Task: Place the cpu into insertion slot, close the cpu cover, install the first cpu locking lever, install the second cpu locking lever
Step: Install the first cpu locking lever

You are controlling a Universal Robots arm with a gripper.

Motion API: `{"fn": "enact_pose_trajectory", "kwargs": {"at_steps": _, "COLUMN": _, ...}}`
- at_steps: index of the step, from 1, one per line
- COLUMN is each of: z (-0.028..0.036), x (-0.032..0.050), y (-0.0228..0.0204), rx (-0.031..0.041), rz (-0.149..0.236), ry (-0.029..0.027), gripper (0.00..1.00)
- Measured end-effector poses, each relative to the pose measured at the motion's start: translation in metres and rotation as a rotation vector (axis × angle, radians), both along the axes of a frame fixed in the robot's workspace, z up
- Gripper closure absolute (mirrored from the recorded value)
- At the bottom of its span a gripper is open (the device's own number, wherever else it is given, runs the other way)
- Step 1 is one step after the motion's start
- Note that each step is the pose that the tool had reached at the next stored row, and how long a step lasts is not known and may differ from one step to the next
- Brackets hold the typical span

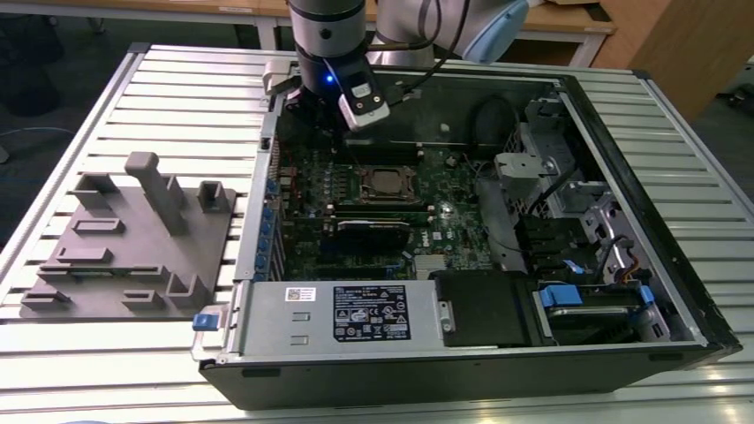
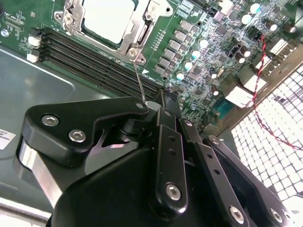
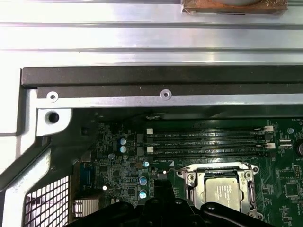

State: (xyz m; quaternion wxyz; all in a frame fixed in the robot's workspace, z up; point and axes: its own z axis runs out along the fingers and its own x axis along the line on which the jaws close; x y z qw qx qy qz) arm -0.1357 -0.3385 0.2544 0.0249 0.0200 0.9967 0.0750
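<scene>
One lever [image 2: 138, 78] stands raised, tip seemingly pinched in the closed gripper [image 2: 152, 105]; cpu [image 2: 106, 16] lies seated beneath the shut cover [image 2: 137, 27], so best swing the lever down steadily, then nudge sideways to latch.

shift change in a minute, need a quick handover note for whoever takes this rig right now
End effector: low over the motherboard by the memory slots, at the tip of a thin wire locking lever.
Things: the cpu sits in the insertion slot; the cpu cover lies down around it.
Done: cpu placed, cover looks closed.
Left: this lever angles away from the slot, not latched. The other lever's state can't be made out.
</scene>
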Motion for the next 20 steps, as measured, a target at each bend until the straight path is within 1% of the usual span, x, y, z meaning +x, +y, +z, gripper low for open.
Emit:
{"fn": "enact_pose_trajectory", "kwargs": {"at_steps": 9, "z": -0.0008, "x": -0.0007, "y": 0.0, "rx": 0.0002, "rz": 0.0, "ry": -0.0001, "gripper": 0.89}}
{"fn": "enact_pose_trajectory", "kwargs": {"at_steps": 16, "z": 0.0005, "x": -0.0007, "y": 0.0, "rx": 0.0001, "rz": 0.0, "ry": 0.0, "gripper": 0.89}}
{"fn": "enact_pose_trajectory", "kwargs": {"at_steps": 18, "z": 0.0006, "x": -0.0021, "y": -0.0001, "rx": -0.0002, "rz": 0.0, "ry": 0.0003, "gripper": 0.89}}
{"fn": "enact_pose_trajectory", "kwargs": {"at_steps": 20, "z": 0.0005, "x": -0.0056, "y": 0.0, "rx": 0.0001, "rz": 0.0, "ry": -0.0003, "gripper": 0.89}}
